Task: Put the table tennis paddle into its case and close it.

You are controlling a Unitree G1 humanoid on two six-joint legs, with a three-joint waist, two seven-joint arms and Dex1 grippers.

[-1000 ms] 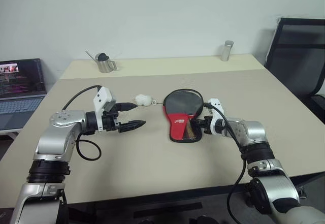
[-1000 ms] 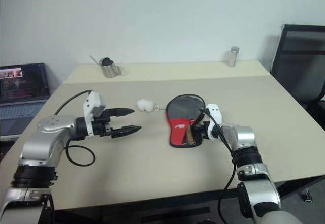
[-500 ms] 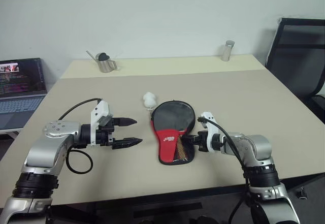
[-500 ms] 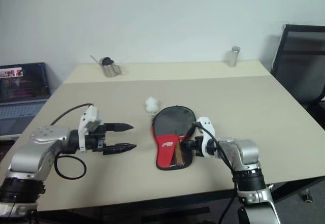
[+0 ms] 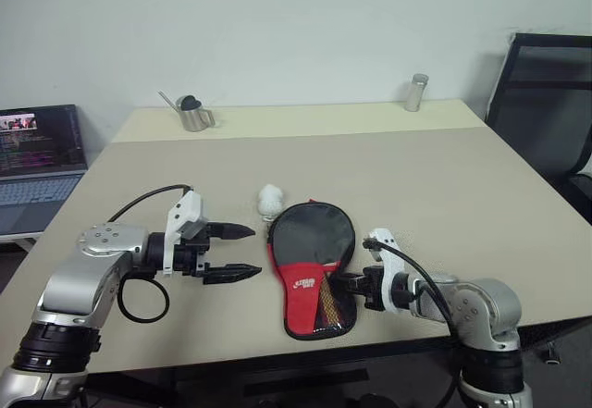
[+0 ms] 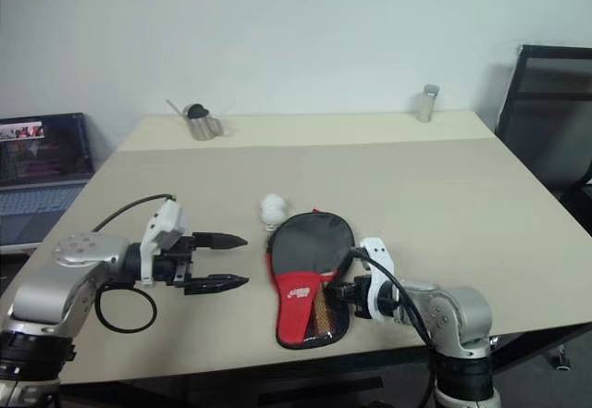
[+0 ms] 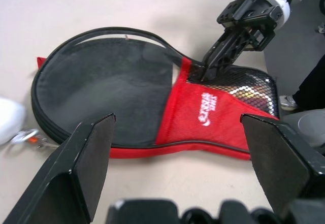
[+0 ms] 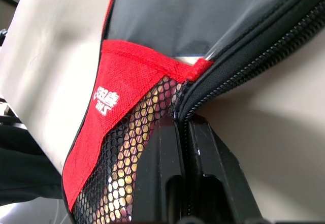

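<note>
Apparently the table tennis paddle (image 7: 249, 94) already lay inside the case (image 5: 310, 265), its handle showing through the mesh. The right gripper (image 5: 356, 286), fingers together, pinched the case's edge at 3 o'clock; the left gripper (image 5: 242, 252) gaped at 9 o'clock. Zipping remained.

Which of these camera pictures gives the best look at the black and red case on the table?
The left wrist view: the case lies whole there, with black panel, red logo panel and mesh pocket. The head views show it whole but smaller, between the two grippers. The right wrist view shows a close slice of its zipper edge and mesh.
</note>
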